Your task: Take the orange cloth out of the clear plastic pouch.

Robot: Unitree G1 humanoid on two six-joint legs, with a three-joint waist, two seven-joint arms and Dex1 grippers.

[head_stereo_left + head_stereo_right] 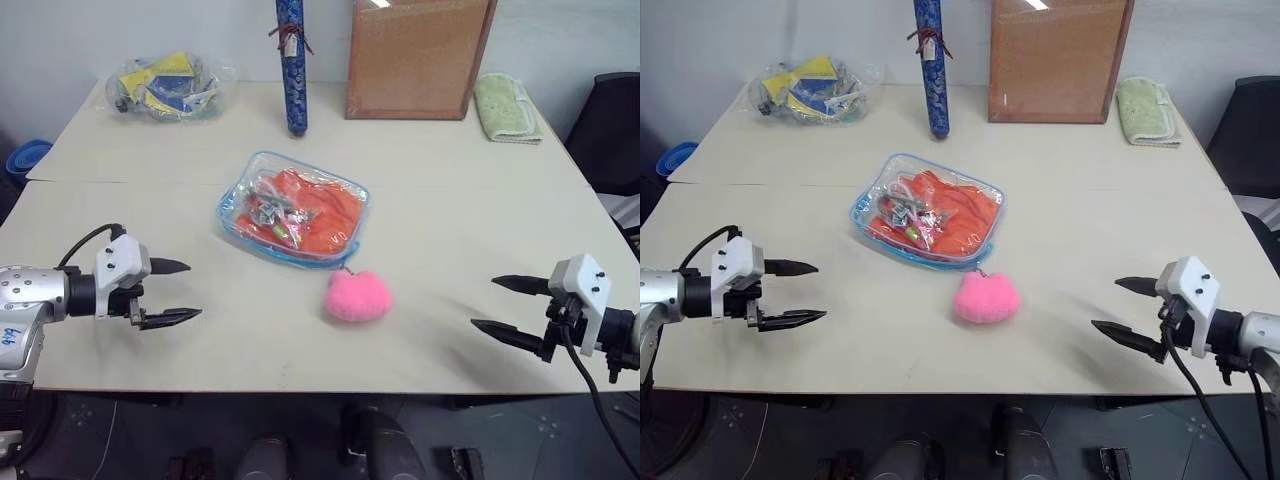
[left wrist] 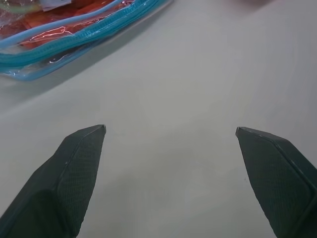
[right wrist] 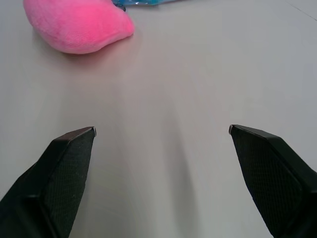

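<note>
The clear plastic pouch (image 1: 292, 210) with light blue trim lies flat mid-table, and the orange cloth (image 1: 325, 215) fills it, with a small packet of colourful bits on top. Its pink pom-pom (image 1: 357, 296) rests on the table just in front of it. My left gripper (image 1: 188, 291) hovers open at the left, short of the pouch, nothing between its fingers. My right gripper (image 1: 485, 304) hovers open at the right, pointing toward the pom-pom (image 3: 74, 25). The pouch's edge (image 2: 74, 37) appears in the left wrist view.
At the back stand a brown board (image 1: 418, 58), an upright blue patterned roll (image 1: 291, 62), a pale green folded towel (image 1: 507, 108) and a clear bag of yellow and blue items (image 1: 165, 87). A black chair (image 1: 612, 130) is at the right.
</note>
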